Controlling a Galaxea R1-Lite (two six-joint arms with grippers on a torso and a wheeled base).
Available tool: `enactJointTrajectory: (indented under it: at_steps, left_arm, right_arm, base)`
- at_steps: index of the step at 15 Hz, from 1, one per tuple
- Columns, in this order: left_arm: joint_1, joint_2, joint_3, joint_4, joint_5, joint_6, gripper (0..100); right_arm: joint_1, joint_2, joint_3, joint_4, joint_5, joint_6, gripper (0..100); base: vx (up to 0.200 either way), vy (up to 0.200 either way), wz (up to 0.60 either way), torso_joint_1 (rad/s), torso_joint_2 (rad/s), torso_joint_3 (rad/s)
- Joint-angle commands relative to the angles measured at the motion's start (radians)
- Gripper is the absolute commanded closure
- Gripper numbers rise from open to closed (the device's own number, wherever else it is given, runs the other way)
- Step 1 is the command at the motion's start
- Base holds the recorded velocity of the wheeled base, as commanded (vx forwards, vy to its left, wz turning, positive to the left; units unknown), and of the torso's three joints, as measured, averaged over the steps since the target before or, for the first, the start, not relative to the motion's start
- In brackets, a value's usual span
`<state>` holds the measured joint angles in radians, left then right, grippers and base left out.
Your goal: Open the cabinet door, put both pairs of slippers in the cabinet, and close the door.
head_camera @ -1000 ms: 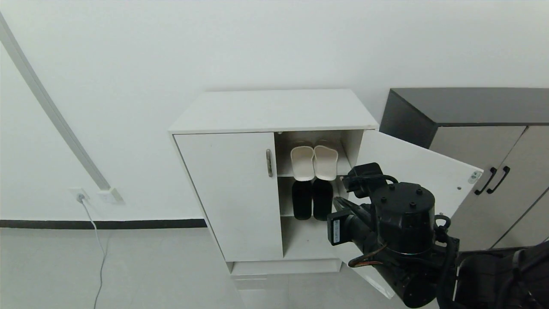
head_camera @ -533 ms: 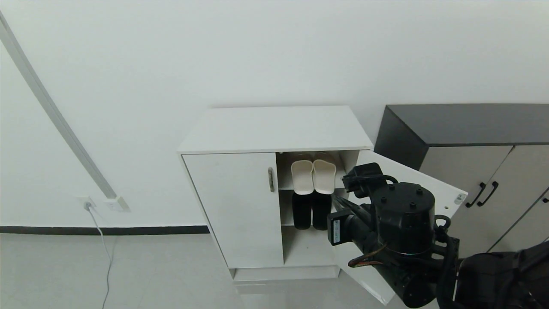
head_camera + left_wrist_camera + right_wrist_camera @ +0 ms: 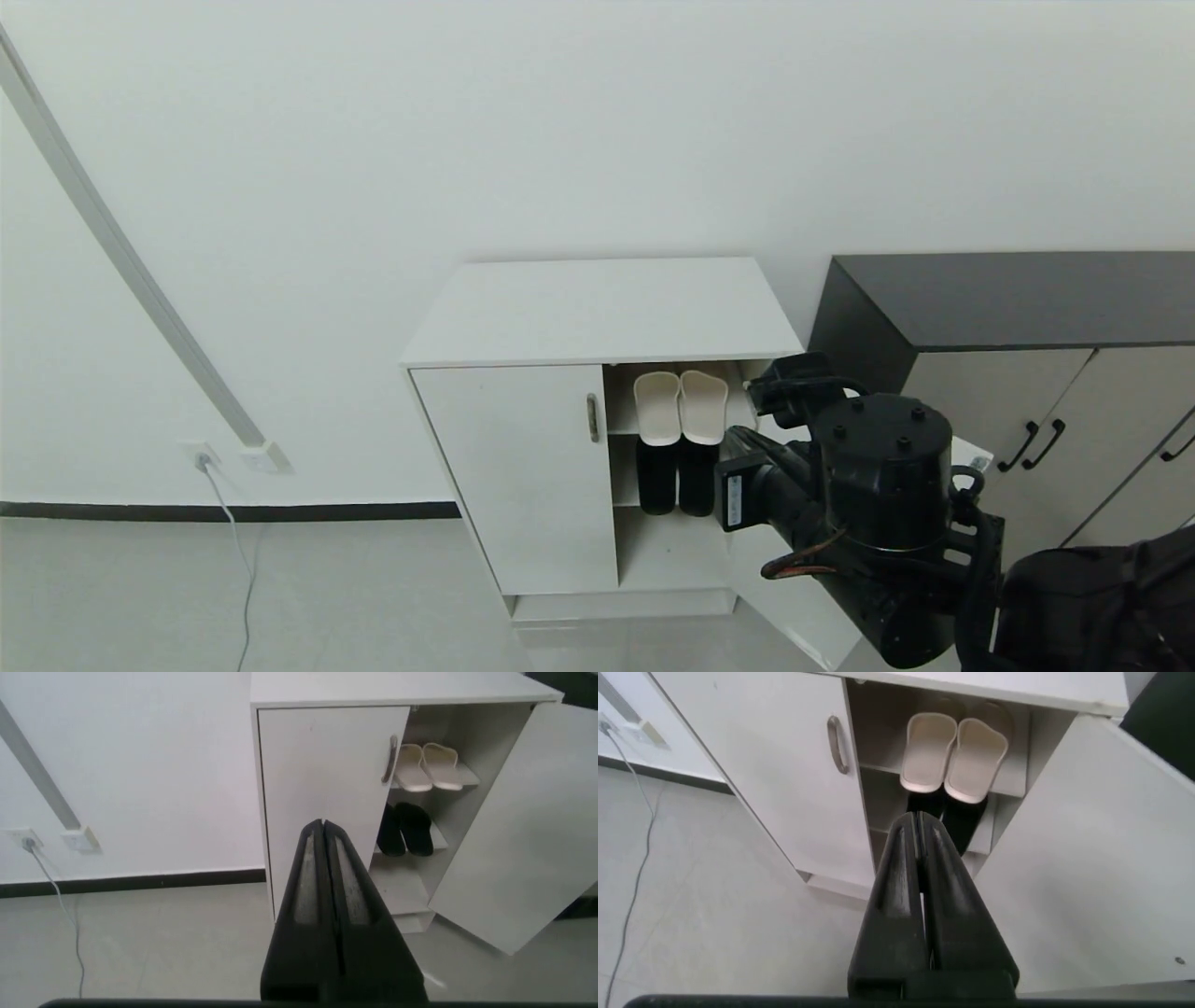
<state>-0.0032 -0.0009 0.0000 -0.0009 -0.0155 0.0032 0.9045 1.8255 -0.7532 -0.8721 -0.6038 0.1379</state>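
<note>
The white cabinet [image 3: 597,313] stands against the wall, its left door [image 3: 513,476] closed and its right door [image 3: 794,611] swung open. A white pair of slippers [image 3: 680,408] lies on the upper shelf and a black pair [image 3: 677,478] on the shelf below. My right arm [image 3: 873,485] hangs in front of the open door. My right gripper [image 3: 918,823] is shut and holds nothing, facing the white slippers [image 3: 957,751]. My left gripper [image 3: 322,826] is shut and holds nothing, off in front of the closed door [image 3: 327,784], with both pairs [image 3: 430,765] [image 3: 409,831] beyond it.
A dark grey cabinet [image 3: 1008,299] with black handles stands right beside the open door. A wall socket with a hanging cable [image 3: 201,459] and a slanted cable duct [image 3: 121,252] are on the left. Bare floor [image 3: 280,597] lies in front of and left of the cabinet.
The whole head picture has shifted: the cabinet now shows lower and smaller, so the camera has moved. The right arm keeps its place in the picture. The slippers lie as before.
</note>
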Motion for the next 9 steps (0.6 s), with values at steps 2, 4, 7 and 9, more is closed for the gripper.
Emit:
enactJointTrajectory:
  at_steps: [2, 4, 7, 9]
  left_arm:
    - [0.0, 0.001, 0.0, -0.001, 0.0, 0.0, 100]
    - [0.0, 0.001, 0.0, -0.001, 0.0, 0.0, 100]
    - [0.0, 0.001, 0.0, -0.001, 0.0, 0.0, 100]
    - [0.0, 0.001, 0.0, -0.001, 0.0, 0.0, 100]
  right_arm:
    - [0.001, -0.005, 0.0, 0.001, -0.001, -0.001, 100]
    - [-0.001, -0.005, 0.0, 0.001, -0.001, 0.0, 100]
    - [-0.004, -0.005, 0.0, -0.002, -0.002, -0.001, 100]
    - [-0.004, -0.005, 0.005, -0.002, -0.002, -0.001, 100]
  base:
    - [0.0, 0.0, 0.0, 0.173, -0.38, -0.198]
    - [0.0, 0.0, 0.0, 0.168, -0.36, -0.195]
    - [0.0, 0.0, 0.0, 0.165, -0.35, -0.185]
    - [0.0, 0.0, 0.0, 0.049, -0.1, -0.039]
